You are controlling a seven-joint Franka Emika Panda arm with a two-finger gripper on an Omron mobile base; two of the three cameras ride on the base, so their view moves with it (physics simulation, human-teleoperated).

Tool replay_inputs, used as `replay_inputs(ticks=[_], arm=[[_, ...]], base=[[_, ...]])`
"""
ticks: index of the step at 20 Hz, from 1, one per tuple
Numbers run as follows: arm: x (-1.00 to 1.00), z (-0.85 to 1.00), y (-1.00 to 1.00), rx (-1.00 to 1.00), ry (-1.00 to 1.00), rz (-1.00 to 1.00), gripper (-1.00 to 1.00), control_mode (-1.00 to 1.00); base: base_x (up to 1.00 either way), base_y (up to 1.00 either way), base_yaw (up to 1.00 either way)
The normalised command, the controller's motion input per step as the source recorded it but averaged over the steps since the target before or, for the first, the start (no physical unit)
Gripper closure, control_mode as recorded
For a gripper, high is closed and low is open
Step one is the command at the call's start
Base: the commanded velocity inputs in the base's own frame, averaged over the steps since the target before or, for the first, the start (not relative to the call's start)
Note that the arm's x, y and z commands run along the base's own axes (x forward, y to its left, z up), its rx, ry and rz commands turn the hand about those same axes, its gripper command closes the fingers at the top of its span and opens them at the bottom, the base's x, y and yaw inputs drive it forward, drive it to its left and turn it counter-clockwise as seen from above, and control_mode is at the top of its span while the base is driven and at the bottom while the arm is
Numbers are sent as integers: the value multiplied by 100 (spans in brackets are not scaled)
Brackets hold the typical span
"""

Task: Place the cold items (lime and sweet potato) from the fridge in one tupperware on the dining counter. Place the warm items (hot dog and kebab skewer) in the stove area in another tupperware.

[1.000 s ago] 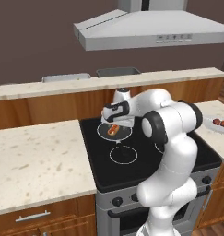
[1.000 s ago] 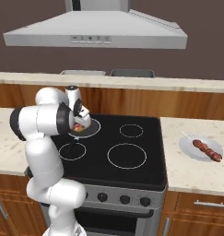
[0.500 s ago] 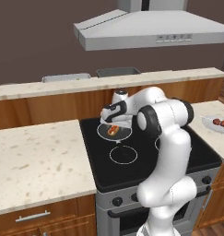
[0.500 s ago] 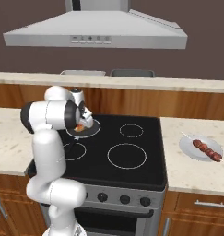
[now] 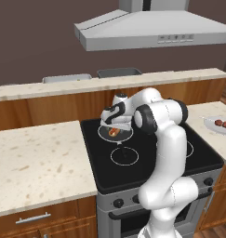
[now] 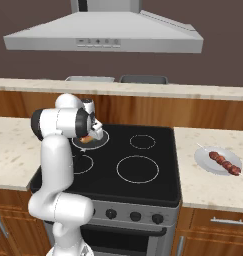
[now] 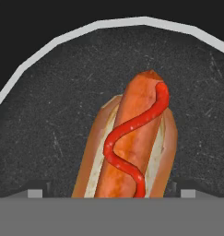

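Lying in a frying pan on the back-left burner of the stove point(image 5: 151, 153), near its rear left corner, the hot dog point(image 7: 132, 143) is seen close up in the hand view, a sausage in a bun with a red sauce squiggle along its top. It is judged light, soft and easily squashed, the sauce possibly slippery; a gentle hold across the bun's sides near mid-length is judged best. The hand point(image 5: 114, 126) is poised directly above it, fingers spread to their widest with one tip on either side of the bun, nothing held. Well apart, the kebab skewer point(image 6: 224, 163) is seen on a plate point(image 6: 205, 161) on the bench point(image 6: 213, 180) right of the stove.
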Motion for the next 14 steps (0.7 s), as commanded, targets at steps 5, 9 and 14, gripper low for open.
replay_inputs(ticks=[5,9,14], arm=[[19,-32,0,0,7,0,100,-100],[6,-28,0,0,16,1,100,-100],[-18,-5,0,0,-11,0,100,-100]], base=[[0,0,0],[0,0,0],[0,0,0]])
